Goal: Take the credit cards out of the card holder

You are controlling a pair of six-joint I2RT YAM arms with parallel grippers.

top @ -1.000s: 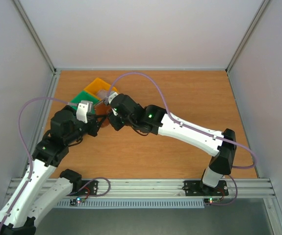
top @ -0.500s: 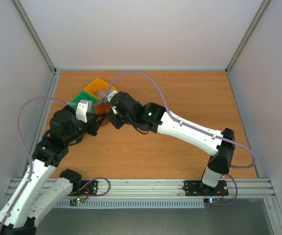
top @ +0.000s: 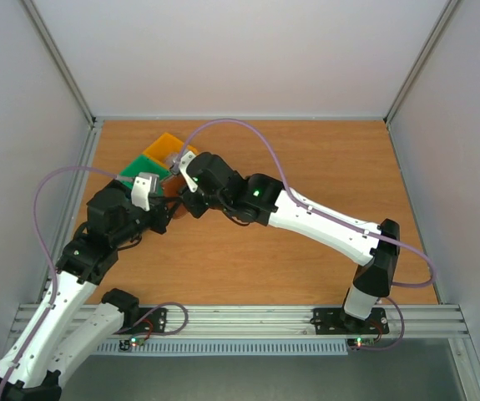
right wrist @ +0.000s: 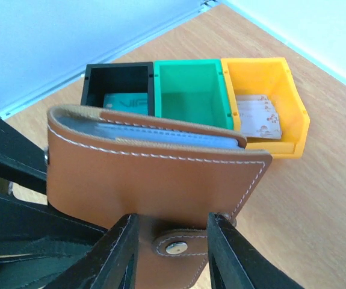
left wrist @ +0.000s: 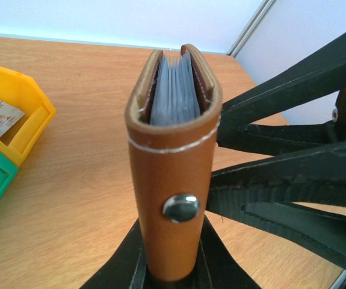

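White-shelled and cabled, the left arm (top: 73,276) reaches in from the near left corner of the wooden table (top: 323,167), and its gripper (left wrist: 173,271) is clamped tight on the bottom of the card holder (left wrist: 173,162), standing it upright well above the tabletop. Look at that from the left wrist: brown leather spine facing the camera, a metal snap stud (left wrist: 181,208) low on it, white stitching across, and at the top the two covers parted slightly around a stack of grey-blue sleeves (left wrist: 174,96) seen edge-on. Just beyond the holder sit three bins in a row, black (right wrist: 120,65), green (right wrist: 188,63), yellow (right wrist: 254,60); a teal card (right wrist: 124,102) lies in the black one, a pale patterned card (right wrist: 257,114) lies in the yellow one. Now to the right side: the right gripper (right wrist: 173,220) is pressed up against the holder, its black fingers (right wrist: 118,253) standing apart, one either side of the snap tab (right wrist: 176,247), with a gap showing on both sides. Behind it the right arm (top: 323,221) stretches across from the near right corner.
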